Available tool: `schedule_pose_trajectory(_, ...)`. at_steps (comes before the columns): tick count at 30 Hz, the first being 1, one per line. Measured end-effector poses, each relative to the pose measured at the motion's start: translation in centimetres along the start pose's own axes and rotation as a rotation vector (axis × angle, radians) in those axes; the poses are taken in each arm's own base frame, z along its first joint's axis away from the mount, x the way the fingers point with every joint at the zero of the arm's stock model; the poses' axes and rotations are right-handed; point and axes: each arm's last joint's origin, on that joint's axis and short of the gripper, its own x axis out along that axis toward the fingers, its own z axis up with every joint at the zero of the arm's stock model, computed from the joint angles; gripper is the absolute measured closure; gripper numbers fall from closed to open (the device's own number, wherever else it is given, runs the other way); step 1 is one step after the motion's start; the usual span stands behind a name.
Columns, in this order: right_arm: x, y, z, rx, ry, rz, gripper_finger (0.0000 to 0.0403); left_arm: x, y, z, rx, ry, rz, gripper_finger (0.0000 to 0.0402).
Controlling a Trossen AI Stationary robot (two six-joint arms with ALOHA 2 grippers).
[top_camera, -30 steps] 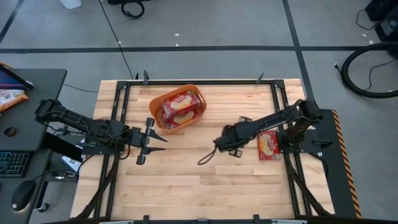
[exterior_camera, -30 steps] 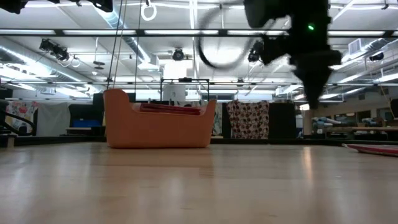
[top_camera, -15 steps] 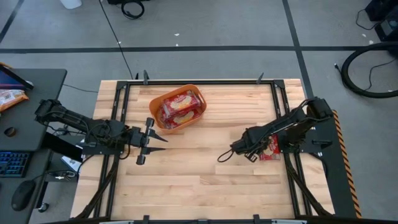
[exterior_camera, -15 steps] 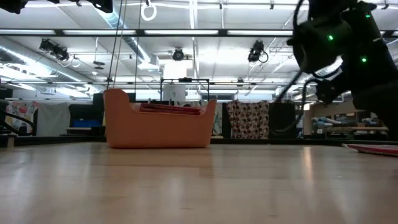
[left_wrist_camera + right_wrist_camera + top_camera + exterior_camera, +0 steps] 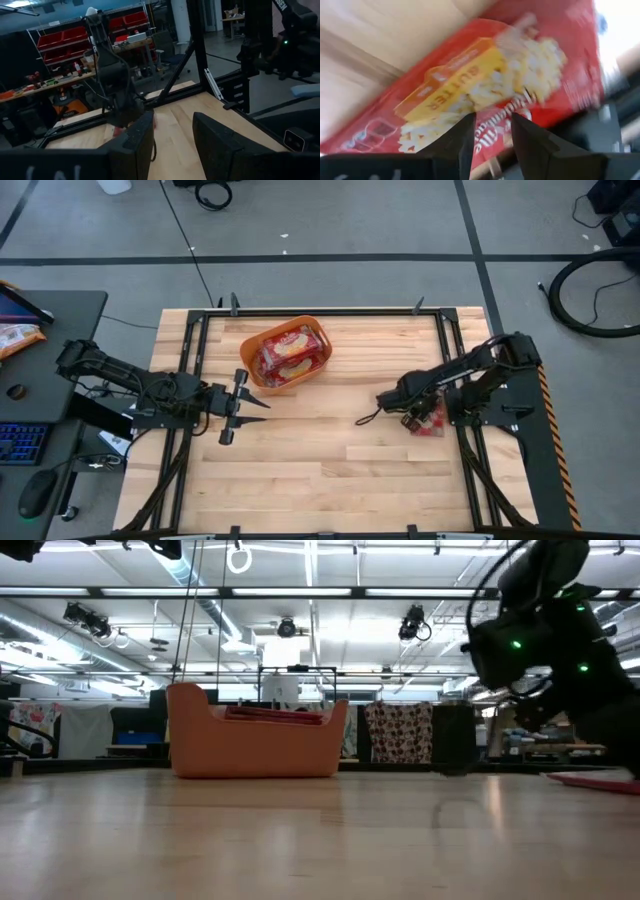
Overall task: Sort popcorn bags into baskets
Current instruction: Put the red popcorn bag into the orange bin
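Step in hand: picking the last loose popcorn bag point(image 5: 432, 420), lying flat at the right edge of the desk point(image 5: 320, 480).
Right end effector point(image 5: 413, 418): low over that bag, fingers parted a little, grasping nothing.
Doing it well: drop squarely, nip one long edge; contact is probably not made yet.
Basket point(image 5: 252, 350): orange, well apart, already holding bags.
Left end effector point(image 5: 243, 406): waiting, released.

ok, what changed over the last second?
The right gripper swung from mid-table back to the right edge and is now down over the loose popcorn bag there, fingers open, not gripping. The left gripper, the orange basket and its bags stayed put.
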Motion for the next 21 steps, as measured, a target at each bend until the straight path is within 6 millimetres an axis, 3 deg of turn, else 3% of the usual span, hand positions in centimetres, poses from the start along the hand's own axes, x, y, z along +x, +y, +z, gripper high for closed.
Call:
schedule_pose_trajectory(6, -3.7, 2.2, 2.9, -0.214, -0.365, 0.045, 0.0268, 0.0, 0.0, 0.0, 0.0, 0.001, 0.0, 0.026)
schedule_pose_trajectory(13, -9.2, 5.9, 3.8, -0.614, -0.784, 0.08, 0.0268, 0.0, 0.0, 0.0, 0.01, 0.002, -0.001, 0.026)
schedule_pose_trajectory(17, -11.3, 7.0, 3.6, -0.613, -0.925, 0.06, 0.0268, 0.0, 0.0, 0.0, 0.01, 0.002, -0.001, 0.026)
schedule_pose_trajectory(21, -11.9, 7.7, 3.1, -0.556, -0.993, 0.079, 0.0269, 0.0, 0.0, 0.0, 0.013, 0.002, -0.001, 0.026)
